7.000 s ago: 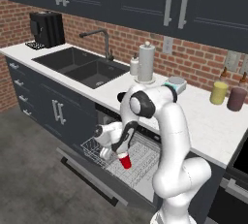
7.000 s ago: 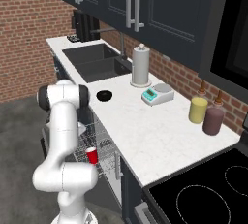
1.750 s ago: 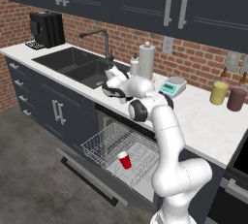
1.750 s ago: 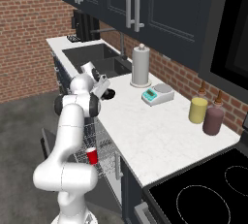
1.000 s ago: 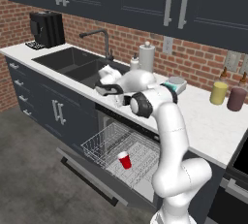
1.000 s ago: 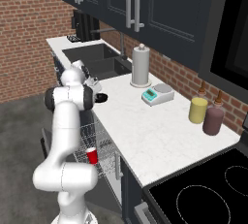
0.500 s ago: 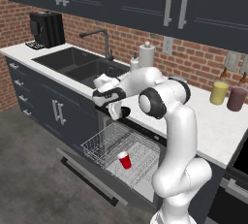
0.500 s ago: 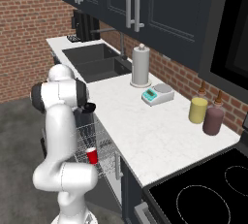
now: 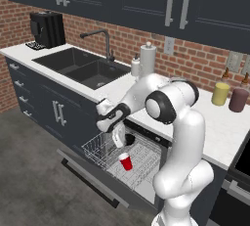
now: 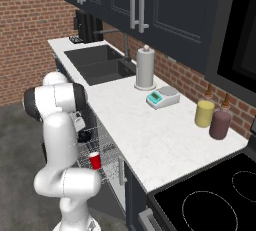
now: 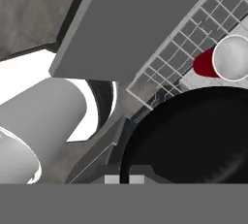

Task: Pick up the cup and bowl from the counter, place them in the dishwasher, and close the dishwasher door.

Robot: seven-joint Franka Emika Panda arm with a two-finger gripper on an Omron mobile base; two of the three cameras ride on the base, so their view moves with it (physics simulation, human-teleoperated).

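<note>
Dishwasher (image 9: 146, 144): dark grey built-in, drop-down door (image 9: 93, 181) open, wire rack (image 9: 110, 151) out
Cup (image 9: 126, 161): small red plastic, already in rack
Bowl (image 11: 193, 136): shallow black, gripped above rack
Advice: lower clear of cup
Gripper (image 9: 118, 137): clamped on bowl rim

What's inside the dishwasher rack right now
The red cup stands upright in the rack, its white inside showing in the hand view. The gripper holds the black bowl above the rack. The arm hides part of the rack behind it.
</note>
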